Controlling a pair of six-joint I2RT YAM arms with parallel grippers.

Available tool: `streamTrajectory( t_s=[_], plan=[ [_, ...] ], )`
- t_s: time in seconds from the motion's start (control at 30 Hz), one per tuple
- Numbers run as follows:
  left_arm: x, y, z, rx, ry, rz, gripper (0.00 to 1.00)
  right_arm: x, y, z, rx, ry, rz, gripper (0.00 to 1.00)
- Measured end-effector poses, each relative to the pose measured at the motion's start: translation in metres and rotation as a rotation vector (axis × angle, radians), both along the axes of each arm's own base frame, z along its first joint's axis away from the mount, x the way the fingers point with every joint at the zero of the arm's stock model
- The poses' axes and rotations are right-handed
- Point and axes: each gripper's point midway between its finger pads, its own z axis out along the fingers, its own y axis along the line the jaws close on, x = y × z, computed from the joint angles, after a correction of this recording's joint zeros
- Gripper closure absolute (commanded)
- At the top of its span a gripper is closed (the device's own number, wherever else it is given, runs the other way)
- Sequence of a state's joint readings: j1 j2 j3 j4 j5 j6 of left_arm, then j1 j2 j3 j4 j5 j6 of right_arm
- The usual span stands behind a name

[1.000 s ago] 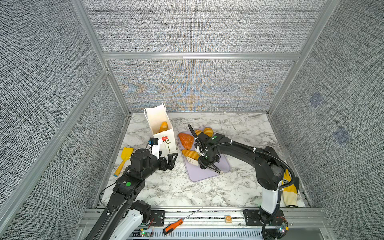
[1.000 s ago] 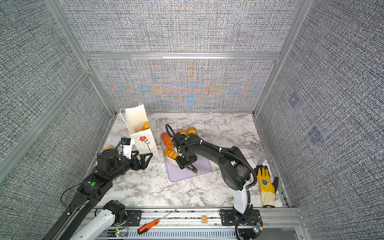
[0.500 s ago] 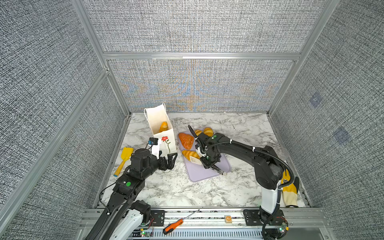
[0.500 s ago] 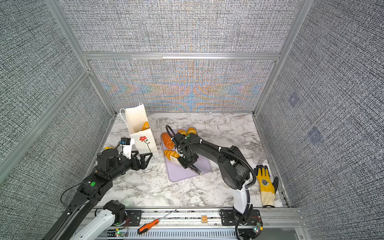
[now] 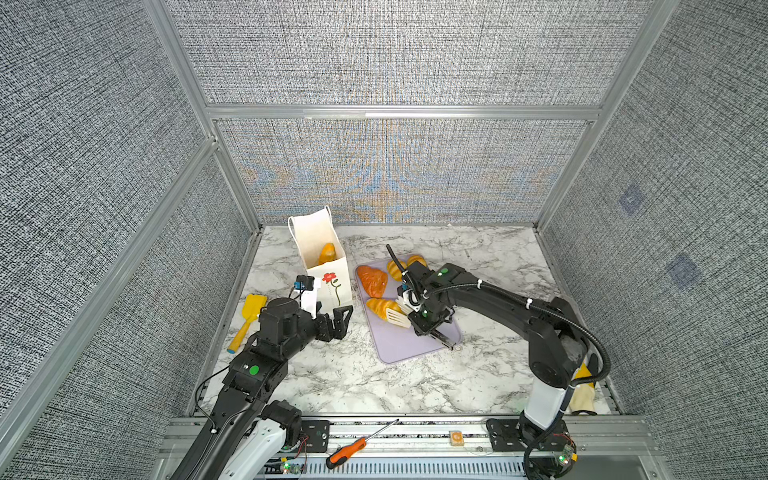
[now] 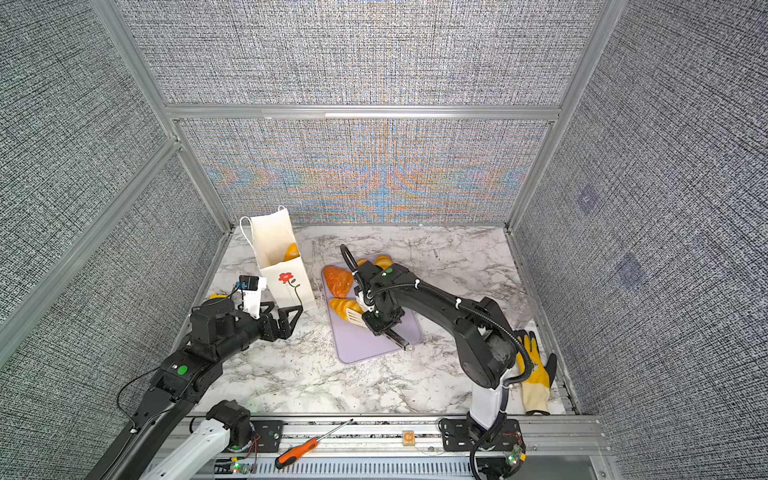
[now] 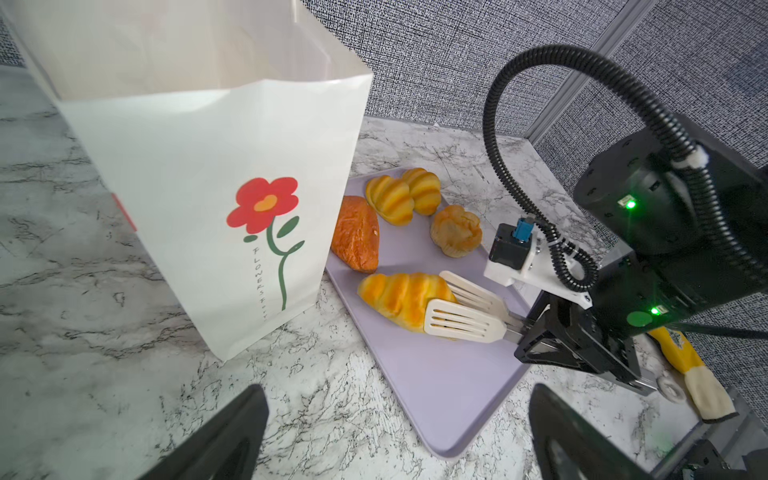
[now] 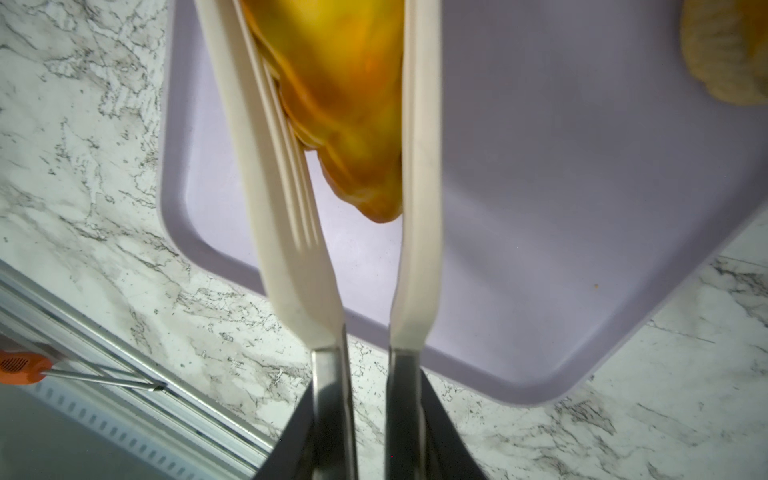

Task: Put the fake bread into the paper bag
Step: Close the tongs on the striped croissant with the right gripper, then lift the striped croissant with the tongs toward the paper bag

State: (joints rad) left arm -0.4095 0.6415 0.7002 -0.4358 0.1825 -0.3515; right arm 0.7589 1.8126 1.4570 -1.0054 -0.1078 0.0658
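Observation:
The white paper bag [image 5: 328,286] [image 6: 286,286] [image 7: 208,187] stands open at the back left with one golden bread [image 5: 327,253] inside. On the lavender tray [image 5: 411,349] [image 7: 436,374] lie a reddish croissant [image 5: 372,280] [image 7: 356,239], two striped rolls [image 7: 390,199] and a round pastry [image 7: 456,230]. My right gripper [image 5: 430,328] [image 8: 370,436] is shut on white tongs [image 5: 397,316] [image 7: 461,322] [image 8: 419,166]. Their blades pinch a long striped roll [image 5: 379,307] [image 7: 395,295] [image 8: 340,104] on the tray. My left gripper [image 5: 343,318] [image 7: 395,399] hangs open and empty beside the bag's front.
A yellow spatula [image 5: 249,316] lies left of the bag by the wall. An orange-handled screwdriver [image 5: 349,451] [image 8: 25,368] rests on the front rail. A yellow glove [image 6: 534,374] lies behind the right arm's base. Grey walls close three sides.
My right gripper has squeezed the tongs, and their blades have closed from apart onto the long striped roll. The left arm has not moved.

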Motion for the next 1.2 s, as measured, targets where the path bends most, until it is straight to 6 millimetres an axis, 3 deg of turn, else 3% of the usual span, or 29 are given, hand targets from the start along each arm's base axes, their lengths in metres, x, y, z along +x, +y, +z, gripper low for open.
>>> streamTrajectory(
  t_s=[0.4, 0.67, 1.2],
  plan=[
    [0.0, -0.009, 0.005, -0.009, 0.008, -0.048, 0.01, -0.001, -0.001, 0.022, 0.135, -0.01, -0.03, 0.69],
    [0.004, -0.009, 0.032, -0.005, -0.046, -0.047, 0.01, -0.001, 0.012, 0.05, 0.26, -0.034, -0.032, 0.69],
    [0.001, 0.001, 0.058, 0.059, -0.075, -0.033, 0.01, -0.004, 0.025, 0.099, 0.4, -0.077, -0.031, 0.69]
  ],
)
